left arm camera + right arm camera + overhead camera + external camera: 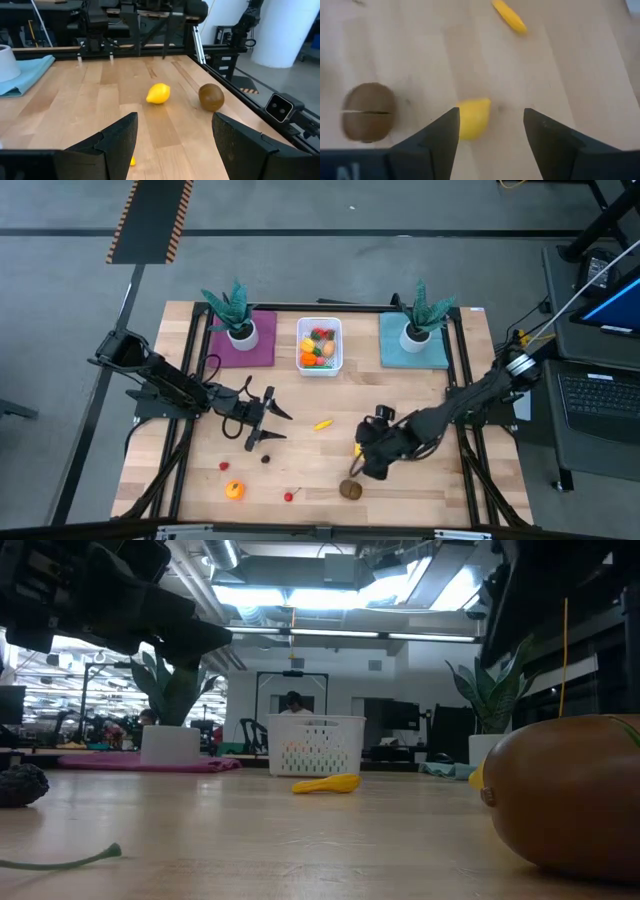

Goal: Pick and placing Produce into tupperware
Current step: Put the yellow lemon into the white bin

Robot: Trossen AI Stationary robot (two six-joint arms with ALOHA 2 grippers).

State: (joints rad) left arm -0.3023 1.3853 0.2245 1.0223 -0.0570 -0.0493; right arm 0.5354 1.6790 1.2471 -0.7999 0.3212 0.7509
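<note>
- Hovering over the lemon (472, 117) near the bench's front edge: right gripper (490, 131), fingers spread, gripping nothing
- Sitting beside it: kiwi (368, 118)
- Waiting farther off, open, empty: left gripper (262, 420)
- Standing mid-back edge: tub (319, 346)

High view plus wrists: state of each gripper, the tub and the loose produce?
left gripper: open, empty, above the table
right gripper: open, empty, over the lemon
tupperware: partly filled
banana: loose on table
kiwi: loose, uncollected
orange: loose, uncollected
</note>
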